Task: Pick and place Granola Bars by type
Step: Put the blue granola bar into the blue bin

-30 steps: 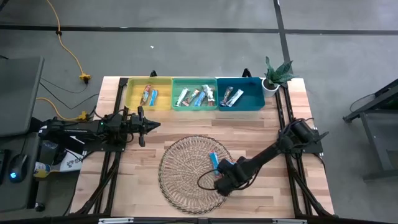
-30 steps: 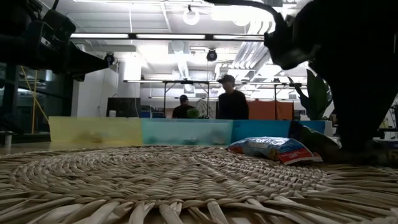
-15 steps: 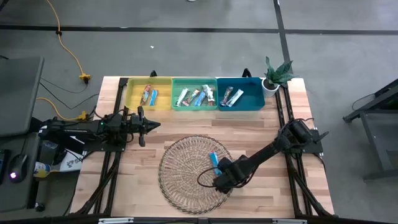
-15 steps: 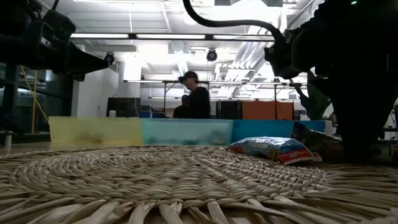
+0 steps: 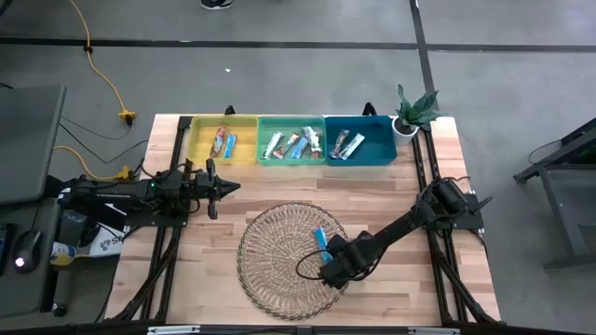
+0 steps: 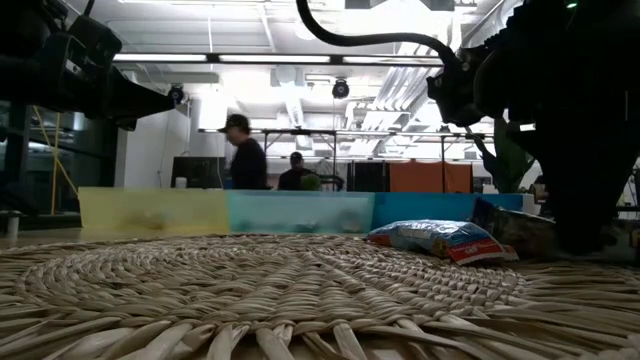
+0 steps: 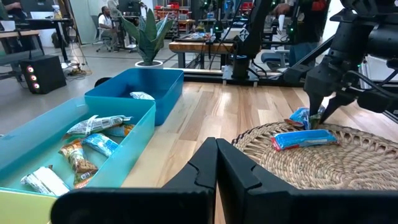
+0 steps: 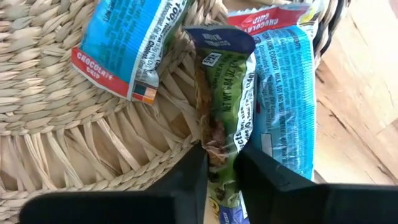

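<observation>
On the wicker mat [image 5: 279,256], right pincer [image 8: 221,163] now tighter around green bar [image 8: 224,93].

1. The right pincer [image 8: 221,165] has narrowed its fingers, which now pinch a green-wrapped bar [image 8: 225,93] at the right-hand edge of the wicker mat [image 5: 279,251].
2. The right arm [image 5: 400,230] has eased slightly further over the wicker mat since a second ago.
3. Beyond the worktop, a person [image 6: 243,152] who stood behind the blue bin a second ago now stands behind the join of the yellow bin [image 6: 152,211] and the teal bin [image 6: 300,211].
</observation>
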You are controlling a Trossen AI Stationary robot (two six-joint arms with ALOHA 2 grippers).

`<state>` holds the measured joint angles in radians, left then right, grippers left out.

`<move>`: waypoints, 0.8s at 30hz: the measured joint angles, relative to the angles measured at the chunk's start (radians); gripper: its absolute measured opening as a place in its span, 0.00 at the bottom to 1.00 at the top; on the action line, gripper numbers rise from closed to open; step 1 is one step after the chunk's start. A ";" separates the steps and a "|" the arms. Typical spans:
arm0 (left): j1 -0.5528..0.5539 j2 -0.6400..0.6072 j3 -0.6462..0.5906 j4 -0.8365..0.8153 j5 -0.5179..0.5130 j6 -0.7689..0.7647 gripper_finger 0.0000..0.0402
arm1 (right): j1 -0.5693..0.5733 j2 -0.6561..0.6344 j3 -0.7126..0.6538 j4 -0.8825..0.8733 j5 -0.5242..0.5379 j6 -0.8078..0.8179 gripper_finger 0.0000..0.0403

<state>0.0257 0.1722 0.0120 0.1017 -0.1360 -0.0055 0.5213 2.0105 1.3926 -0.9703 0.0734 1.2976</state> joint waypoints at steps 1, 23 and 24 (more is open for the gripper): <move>0.000 0.000 0.000 0.000 0.000 0.000 0.00 | 0.000 0.000 0.000 0.000 0.000 0.000 0.15; 0.000 0.000 0.000 0.000 0.000 0.000 0.00 | -0.096 -0.330 0.000 0.097 0.115 -0.093 0.07; 0.000 0.000 0.000 0.000 0.000 0.000 0.00 | -0.104 -0.353 0.000 0.120 0.138 -0.109 0.07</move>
<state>0.0257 0.1726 0.0120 0.1017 -0.1356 -0.0055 0.4171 1.6578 1.3922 -0.8505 0.2111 1.1887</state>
